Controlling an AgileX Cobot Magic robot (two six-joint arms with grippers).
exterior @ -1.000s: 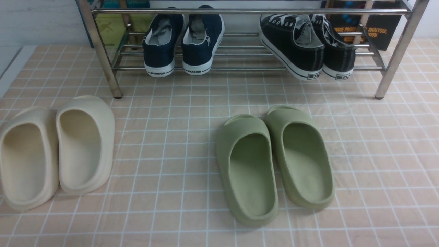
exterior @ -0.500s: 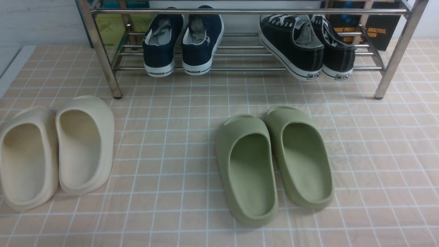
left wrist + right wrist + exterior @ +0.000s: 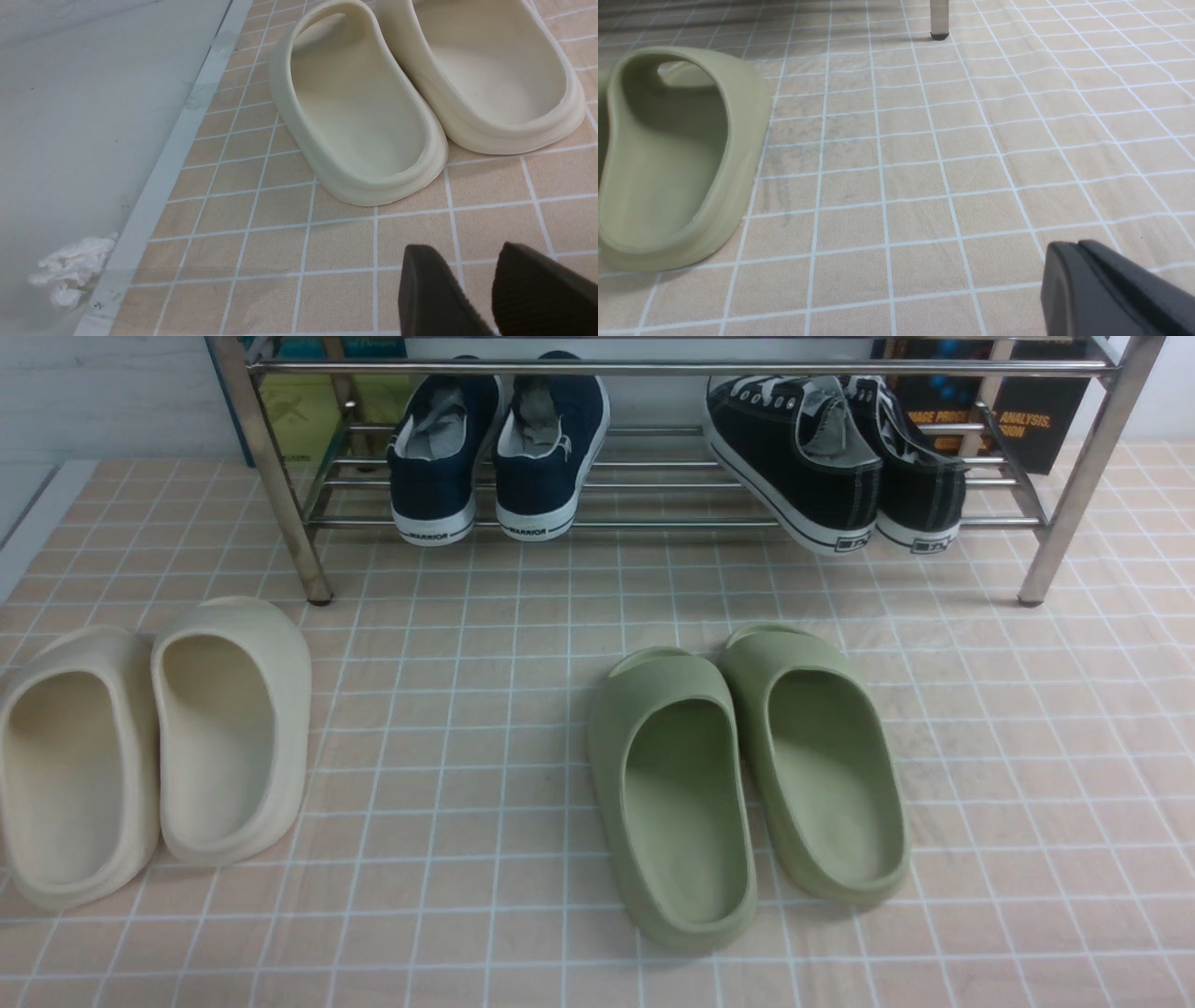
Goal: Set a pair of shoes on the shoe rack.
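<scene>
The shoe rack [image 3: 672, 523] is taken as landmark; the pair of shoes [image 3: 840, 467] is seen lodged on its lower bars, seemingly as delivered; the left gripper [image 3: 476, 289] is held apart, empty; the right gripper [image 3: 1083, 275] is pressed together, empty.

It looks like a mock-up of a home entryway in a lab: a peach tile-patterned mat [image 3: 523, 747] ends at a bare grey surface [image 3: 84, 116], a chrome shoe rack [image 3: 280, 485] holds sneakers, foam slides [image 3: 747, 775] sit in front, and a printed poster [image 3: 1036, 425] leans behind the rack.
</scene>
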